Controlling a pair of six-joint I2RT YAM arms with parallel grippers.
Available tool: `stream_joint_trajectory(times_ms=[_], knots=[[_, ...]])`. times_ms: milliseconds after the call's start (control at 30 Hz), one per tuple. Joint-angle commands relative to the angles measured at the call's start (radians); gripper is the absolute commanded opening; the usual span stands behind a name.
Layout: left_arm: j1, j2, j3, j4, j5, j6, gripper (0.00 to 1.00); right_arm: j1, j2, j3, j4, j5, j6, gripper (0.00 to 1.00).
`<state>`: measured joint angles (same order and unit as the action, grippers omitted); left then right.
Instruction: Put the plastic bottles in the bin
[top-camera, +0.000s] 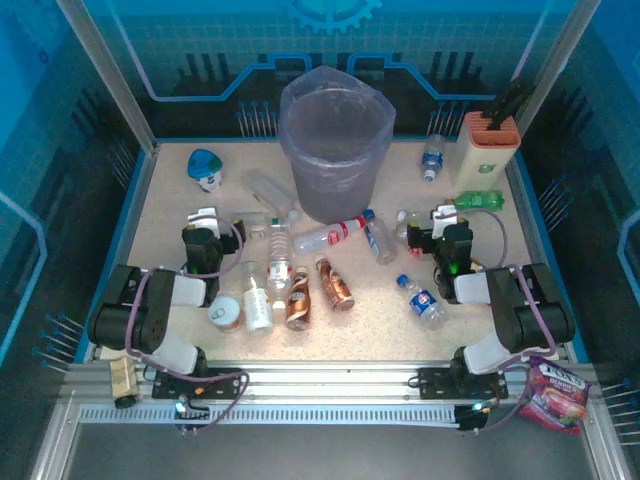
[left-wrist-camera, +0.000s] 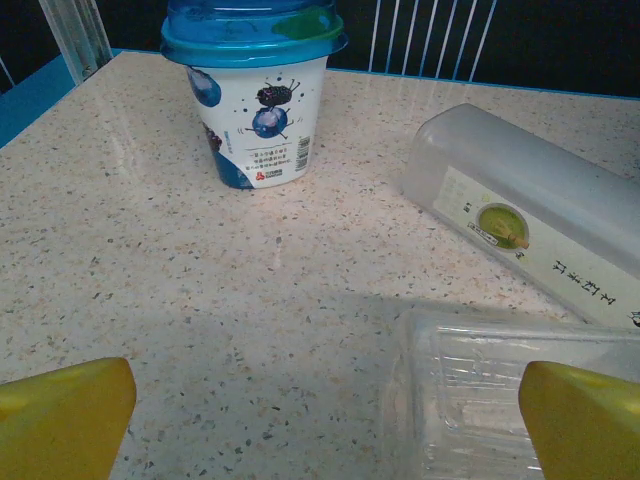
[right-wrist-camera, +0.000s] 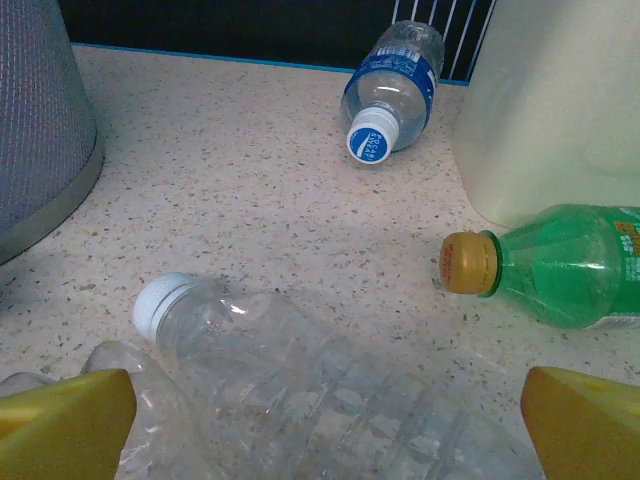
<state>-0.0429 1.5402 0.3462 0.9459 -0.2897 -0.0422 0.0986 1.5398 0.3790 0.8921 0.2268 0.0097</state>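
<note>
Left arm's fingers (left-wrist-camera: 62, 415) spread wide and empty over a clear crumpled plastic item (left-wrist-camera: 500, 395). Right arm's fingers (right-wrist-camera: 60, 420), equally wide, frame a clear white-capped plastic bottle (right-wrist-camera: 300, 390), probably lining up a grasp. On the speckled surface (top-camera: 375, 305) between the arms, copper-brown shiny bottles (top-camera: 298, 310) lie loose. Farthest, the tall grey bag-lined bin (top-camera: 333, 140) stands upright, mouth open for drops.

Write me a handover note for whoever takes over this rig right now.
Left hand: open, empty, low over the table.
Right hand: open, empty, a clear bottle just ahead of it.
Bottles lie on the table around the bin: a cluster in front, green bottle and blue-labelled bottle on the right.
Done: nothing picked up yet.
To do: every bottle on the table goes in the bin.
</note>
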Motion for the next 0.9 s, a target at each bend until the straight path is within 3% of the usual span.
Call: stream_joint_trajectory(times_ms=[0, 800, 867], knots=[[0.004, 0.009, 0.021, 0.001, 0.014, 0.011, 0.99, -0.006, 0.003, 0.003, 0.036, 0.0, -0.001, 1.0], [0.012, 0.008, 0.023, -0.006, 0.033, 0.006, 0.99, -0.027, 0.0, 0.006, 0.024, -0.048, 0.01, 1.0], [0.012, -0.022, 0.043, -0.063, 0.026, 0.002, 0.99, -0.028, -0.007, 0.017, 0.001, -0.052, 0.009, 1.0]])
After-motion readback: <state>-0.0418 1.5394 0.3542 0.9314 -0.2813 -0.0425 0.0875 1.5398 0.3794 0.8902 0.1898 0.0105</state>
